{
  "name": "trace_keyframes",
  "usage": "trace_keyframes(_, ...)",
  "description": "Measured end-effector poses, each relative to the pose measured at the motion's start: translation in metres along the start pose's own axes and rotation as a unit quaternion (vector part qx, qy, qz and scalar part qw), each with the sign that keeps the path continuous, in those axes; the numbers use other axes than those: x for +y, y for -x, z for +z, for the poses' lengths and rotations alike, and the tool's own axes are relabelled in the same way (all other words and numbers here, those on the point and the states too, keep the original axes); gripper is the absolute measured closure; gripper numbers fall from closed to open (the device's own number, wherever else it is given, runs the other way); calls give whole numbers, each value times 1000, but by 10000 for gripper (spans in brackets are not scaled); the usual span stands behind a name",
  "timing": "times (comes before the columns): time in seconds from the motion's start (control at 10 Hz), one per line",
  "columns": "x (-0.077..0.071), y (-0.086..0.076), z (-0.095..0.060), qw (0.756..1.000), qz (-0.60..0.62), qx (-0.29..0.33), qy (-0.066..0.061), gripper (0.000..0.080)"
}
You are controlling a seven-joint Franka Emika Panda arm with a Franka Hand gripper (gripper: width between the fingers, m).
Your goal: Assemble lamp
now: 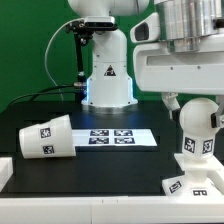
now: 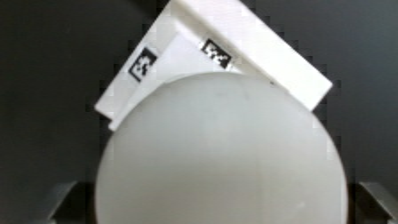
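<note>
The white bulb [image 1: 197, 128] stands upright with tags on its neck, over the boxy base [image 1: 195, 186] at the exterior view's lower right. In the wrist view the bulb's rounded top [image 2: 217, 150] fills the frame, with the tagged base [image 2: 214, 55] behind it. My gripper [image 1: 186, 100] hangs right above the bulb. Its fingers [image 2: 68, 205] straddle the bulb's sides, partly closed, so it is holding the bulb. The conical shade [image 1: 45, 138] lies on its side at the exterior view's left.
The marker board [image 1: 118, 138] lies on the black table between the shade and the bulb. The robot's white pedestal [image 1: 108, 75] stands at the back, with a cable to its left.
</note>
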State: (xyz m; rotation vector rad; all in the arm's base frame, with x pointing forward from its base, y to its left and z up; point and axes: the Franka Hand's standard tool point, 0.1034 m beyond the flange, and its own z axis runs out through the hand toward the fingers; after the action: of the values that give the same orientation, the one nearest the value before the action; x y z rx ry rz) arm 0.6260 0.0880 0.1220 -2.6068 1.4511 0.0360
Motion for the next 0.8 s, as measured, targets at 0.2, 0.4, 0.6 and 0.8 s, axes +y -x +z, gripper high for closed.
trace_keyframes(0.2,-1,0,0,999,41,-3,-4,229)
trace_keyframes(0.4,-1,0,1,1000,25,-3,-4,150)
trace_keyframes(0.6,1,-1,2,980,-197,5,21,112)
trace_keyframes(0.8,0,0,3,953,-302,-1,31,102)
